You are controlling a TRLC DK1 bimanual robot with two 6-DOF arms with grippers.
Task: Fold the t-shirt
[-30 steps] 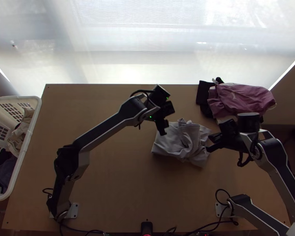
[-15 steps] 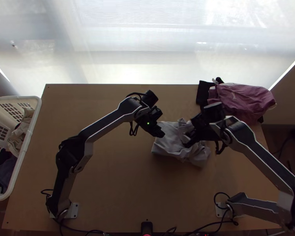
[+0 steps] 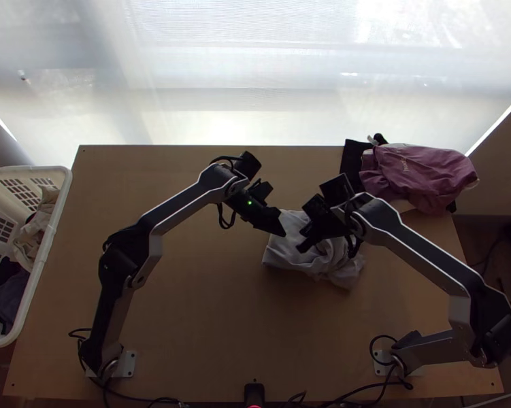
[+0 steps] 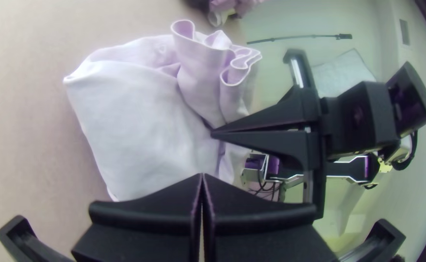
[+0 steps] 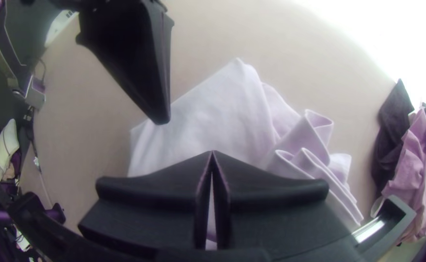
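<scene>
The light grey t-shirt (image 3: 279,257) lies in a compact, roughly folded bundle right of the table's middle. It is pale and fairly flat on one side in the left wrist view (image 4: 130,116), with upright, bunched folds on the other; the right wrist view shows the same shirt (image 5: 222,106). My left gripper (image 3: 284,234) is over the shirt's left part, its fingertips together (image 4: 202,175) with no cloth seen between them. Close by, my right gripper (image 3: 301,249) is over the shirt's middle, also shut (image 5: 212,153), no cloth visible in its tips.
A mauve garment (image 3: 418,173) lies beside a dark cloth (image 3: 351,160) at the table's far right corner. The white basket (image 3: 43,262) with clothes stands along the left edge. Both grippers are close together above the shirt.
The right gripper has moved left from the shirt's right edge to over its middle. The left gripper has turned, its body shifting left while its tips stay near the shirt's left part.
</scene>
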